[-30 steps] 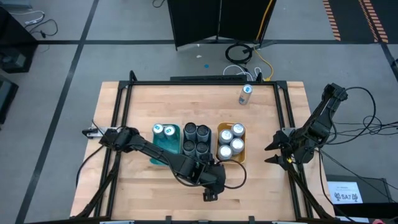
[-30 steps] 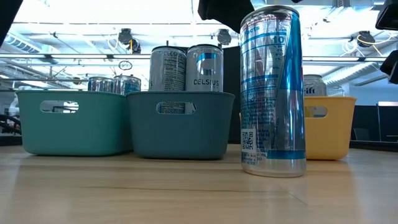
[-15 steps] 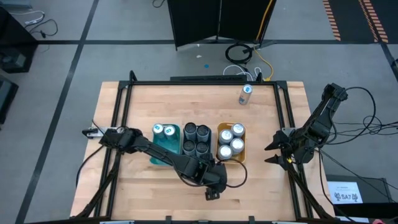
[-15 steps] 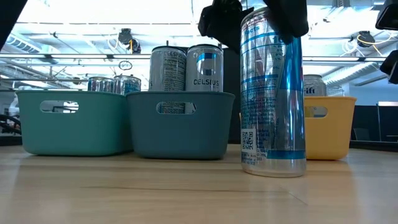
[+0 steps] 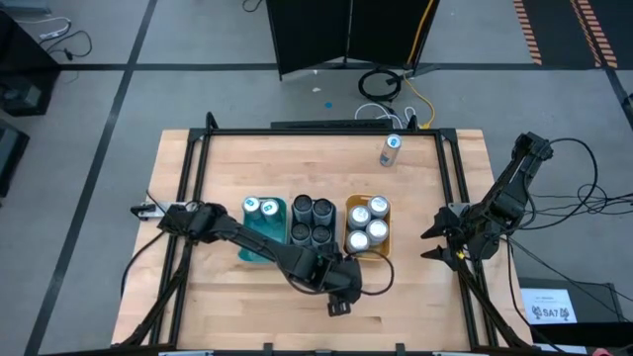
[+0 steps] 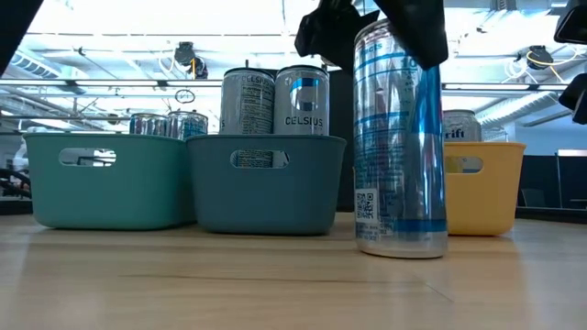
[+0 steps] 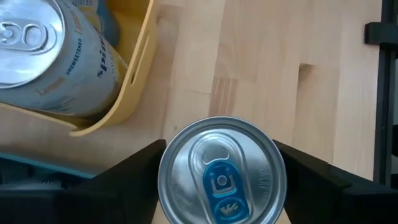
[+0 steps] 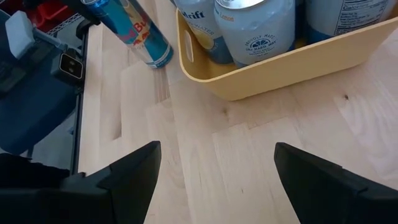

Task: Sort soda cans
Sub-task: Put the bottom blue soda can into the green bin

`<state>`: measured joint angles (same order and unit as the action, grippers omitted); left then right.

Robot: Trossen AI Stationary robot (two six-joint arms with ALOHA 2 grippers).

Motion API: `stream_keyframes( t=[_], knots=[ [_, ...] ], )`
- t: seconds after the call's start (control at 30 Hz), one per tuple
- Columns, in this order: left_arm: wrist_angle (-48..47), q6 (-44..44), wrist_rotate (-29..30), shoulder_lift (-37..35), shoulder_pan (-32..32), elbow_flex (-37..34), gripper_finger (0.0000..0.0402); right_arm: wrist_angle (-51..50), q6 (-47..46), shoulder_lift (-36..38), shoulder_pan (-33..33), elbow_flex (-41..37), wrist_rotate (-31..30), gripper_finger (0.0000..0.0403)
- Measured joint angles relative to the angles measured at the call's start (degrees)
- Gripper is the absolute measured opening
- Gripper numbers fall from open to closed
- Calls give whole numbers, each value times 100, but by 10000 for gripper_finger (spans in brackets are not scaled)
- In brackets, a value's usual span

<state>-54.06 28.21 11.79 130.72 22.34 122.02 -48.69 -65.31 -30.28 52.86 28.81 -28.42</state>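
Fingers of the left gripper are closing around a blue-and-silver can (standing on the table), just beside the yellow bin. Right gripper is waiting open at the table's right edge.

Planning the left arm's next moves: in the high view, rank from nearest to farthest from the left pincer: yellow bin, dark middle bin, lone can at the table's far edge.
From the left pincer:
1. Yellow bin, just beyond it, slightly right.
2. Dark middle bin, beyond, slightly left; nearly level with the yellow.
3. Lone can, far edge.

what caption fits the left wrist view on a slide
Left gripper straddling a blue-tabbed can beside the yellow bin.
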Motion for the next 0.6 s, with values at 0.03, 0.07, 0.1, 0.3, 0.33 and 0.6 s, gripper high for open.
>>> stream_keyframes(
  t=[0.03, 0.07, 0.1, 0.3, 0.33, 0.6],
  knots=[
    [26, 0, -31, 0, -11, 0, 274, 0, 5, 1, 0, 0, 1, 306],
    [59, 2, -56, -10, -18, 0, 271, 0, 16, 0, 0, -1, 0, 306],
    [95, 5, -92, -17, -21, 0, 268, 0, 23, 0, 0, -1, 0, 306],
    [-82, 154, -114, -100, -90, 235, 262, -7, 47, 2, 0, -1, 2, 306],
    [-69, 153, -114, -135, -103, 290, 262, -12, 49, 0, 0, -1, 2, 306],
    [-551, 933, -47, -420, -285, 918, 261, -35, 51, 2, 2, 1, 4, 306]
  ],
)
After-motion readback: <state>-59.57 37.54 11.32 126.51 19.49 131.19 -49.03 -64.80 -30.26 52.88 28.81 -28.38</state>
